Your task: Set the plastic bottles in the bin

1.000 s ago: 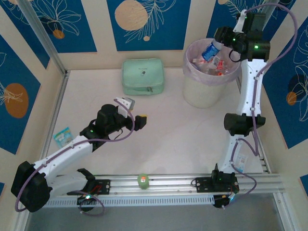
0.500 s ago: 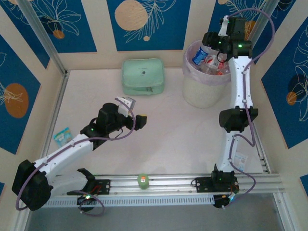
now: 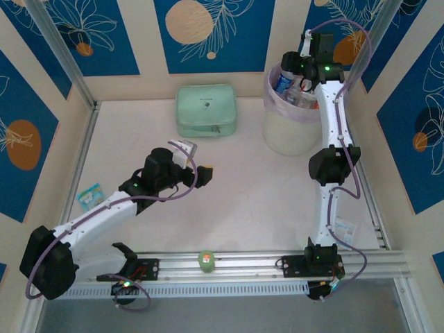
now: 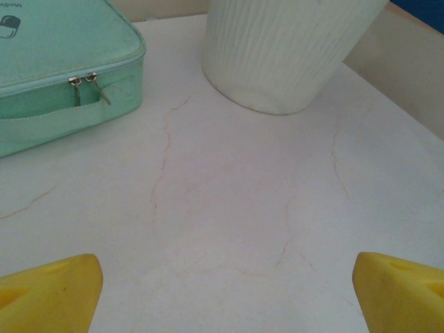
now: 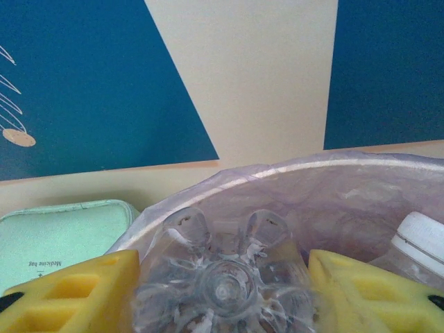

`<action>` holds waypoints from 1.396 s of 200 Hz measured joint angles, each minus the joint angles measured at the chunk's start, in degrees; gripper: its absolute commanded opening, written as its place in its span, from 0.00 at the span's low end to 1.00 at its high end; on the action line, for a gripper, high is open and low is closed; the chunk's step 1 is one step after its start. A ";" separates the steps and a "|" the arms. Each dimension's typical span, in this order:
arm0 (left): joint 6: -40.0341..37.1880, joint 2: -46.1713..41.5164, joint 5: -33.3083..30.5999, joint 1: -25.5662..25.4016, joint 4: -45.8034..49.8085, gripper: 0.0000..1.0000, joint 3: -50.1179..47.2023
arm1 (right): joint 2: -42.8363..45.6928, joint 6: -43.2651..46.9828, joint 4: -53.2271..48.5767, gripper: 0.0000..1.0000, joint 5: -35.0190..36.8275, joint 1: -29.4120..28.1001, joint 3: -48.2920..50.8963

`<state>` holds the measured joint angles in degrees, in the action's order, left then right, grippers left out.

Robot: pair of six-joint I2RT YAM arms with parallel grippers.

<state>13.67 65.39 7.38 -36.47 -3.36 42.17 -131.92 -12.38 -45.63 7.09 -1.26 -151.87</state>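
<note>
A pale, whitish tabletop (image 3: 263,187) with faint hairline cracks is enclosed by cream walls (image 3: 142,41) on the left, far and right sides. Blue panels (image 3: 90,31) on them carry white leaf outlines and orange circles. An aluminium rail (image 3: 250,262) runs along the near edge.

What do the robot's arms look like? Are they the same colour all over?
No. The left arm and the right arm are both made of white tube-like links joined by chunky black joints with little green lights. A thin purple cable loops along each arm. The left gripper has blocky yellow fingers.
</note>
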 measured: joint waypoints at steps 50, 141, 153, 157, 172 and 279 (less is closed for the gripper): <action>0.17 0.92 0.00 0.00 0.15 0.92 1.62 | 0.11 -0.11 -7.21 0.86 -0.20 -0.63 -1.77; 1.29 2.08 0.02 0.00 -0.46 0.93 1.62 | 17.86 -0.50 -16.98 0.98 -1.16 7.65 4.42; 1.27 2.08 0.02 0.00 -0.44 0.94 1.42 | 19.78 -0.74 -17.03 0.98 -0.35 8.72 5.44; 1.27 2.05 0.00 0.00 -0.42 0.93 1.33 | 20.24 -0.92 -17.03 0.98 0.09 8.94 5.84; 1.07 1.95 0.00 0.00 -0.39 0.94 0.81 | 21.62 -1.38 -16.85 0.98 1.25 9.60 8.46; 1.09 1.64 0.00 0.00 -0.17 0.94 -0.94 | 14.64 -2.62 -12.48 0.85 -0.74 8.04 18.75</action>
<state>14.76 67.02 7.38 -36.47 -3.53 41.23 -117.27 -15.00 -58.11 6.35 6.79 -133.12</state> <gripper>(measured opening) 0.936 0.856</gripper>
